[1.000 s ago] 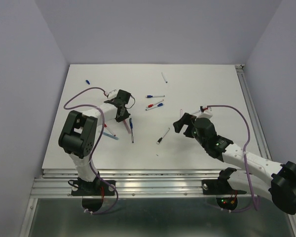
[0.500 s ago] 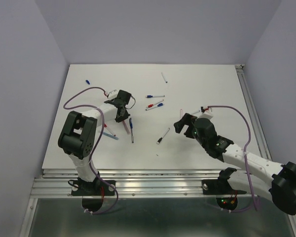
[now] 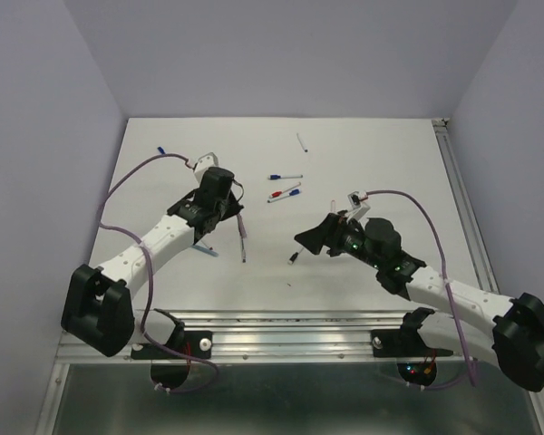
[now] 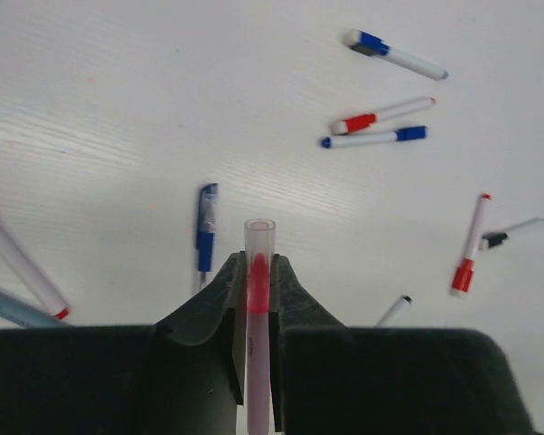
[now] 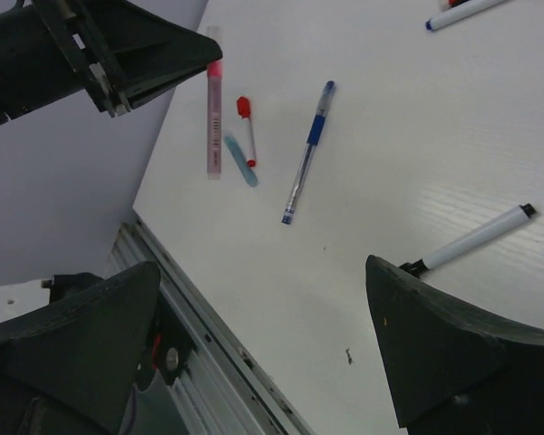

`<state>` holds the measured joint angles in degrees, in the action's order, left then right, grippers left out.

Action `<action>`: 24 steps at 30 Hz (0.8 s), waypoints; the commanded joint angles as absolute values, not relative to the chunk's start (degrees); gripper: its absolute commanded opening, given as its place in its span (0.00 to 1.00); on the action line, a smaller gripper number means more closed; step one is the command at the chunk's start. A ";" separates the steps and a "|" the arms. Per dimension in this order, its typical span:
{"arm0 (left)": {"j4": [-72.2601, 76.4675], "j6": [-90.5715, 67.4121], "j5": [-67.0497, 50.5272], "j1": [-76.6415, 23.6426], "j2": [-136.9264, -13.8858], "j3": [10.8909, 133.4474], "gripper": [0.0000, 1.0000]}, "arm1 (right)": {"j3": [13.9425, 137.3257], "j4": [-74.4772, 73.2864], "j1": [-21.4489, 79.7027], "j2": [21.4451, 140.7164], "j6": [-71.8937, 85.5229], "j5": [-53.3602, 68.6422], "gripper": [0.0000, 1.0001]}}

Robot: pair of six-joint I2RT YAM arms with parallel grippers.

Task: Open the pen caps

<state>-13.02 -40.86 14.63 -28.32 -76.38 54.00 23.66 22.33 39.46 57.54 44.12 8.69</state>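
My left gripper (image 4: 258,272) is shut on a slim pink pen (image 4: 257,362). Its clear cap (image 4: 259,237) sticks out past the fingertips and shows the pink tip inside. From above, that gripper (image 3: 221,212) hangs over the left middle of the table. In the right wrist view the pink pen (image 5: 213,118) hangs clear of the table. My right gripper (image 3: 314,237) stands wide open and empty, high over the table centre. A white pen with a black cap (image 5: 476,237) lies beside its right finger. A blue pen (image 4: 205,237) lies just beyond the held pen.
Several capped pens lie scattered: a blue-capped one (image 4: 394,54), a red one (image 4: 381,115) and a blue one (image 4: 374,139) side by side, another red one (image 4: 470,245). A red-capped pen (image 5: 247,131) and a light blue pen (image 5: 240,160) lie near the table's front rail (image 5: 208,317).
My left arm has swung up and lifted the pink pen off the table, its jaws tightened on it. My right gripper has moved left toward the table centre, still open.
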 commanded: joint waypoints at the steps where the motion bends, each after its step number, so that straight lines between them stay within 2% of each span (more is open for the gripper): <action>1: -3.09 -39.29 5.92 -32.43 -72.43 50.89 0.00 | 22.67 38.30 39.64 62.83 48.24 21.26 1.00; 5: 1.93 -41.39 2.55 -36.03 -72.68 49.66 0.00 | 23.20 47.35 39.99 68.54 52.90 24.43 1.00; 12: 5.53 -45.26 3.87 -42.27 -74.18 51.06 0.00 | 26.36 47.99 41.92 76.19 53.44 21.36 0.98; 14: 5.97 -46.31 4.39 -43.85 -74.53 51.50 0.00 | 26.80 48.08 42.19 77.95 53.53 20.22 0.94; 16: 6.15 -46.49 5.09 -44.64 -75.06 52.20 0.00 | 27.33 48.25 42.45 79.01 53.61 19.52 0.85; 21: 6.68 -46.23 4.57 -46.32 -76.99 53.08 0.00 | 27.86 49.66 42.63 80.68 52.47 17.49 0.75; 23: 6.68 -46.84 4.66 -46.58 -77.61 53.44 0.00 | 28.56 49.31 42.63 81.21 52.47 17.05 0.67; 24: 6.68 -47.02 4.66 -46.67 -77.69 53.44 0.00 | 28.74 49.57 42.63 81.73 52.73 17.14 0.57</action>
<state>4.14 -46.04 4.51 -46.13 -77.65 50.70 24.95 44.60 42.09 80.82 53.39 18.92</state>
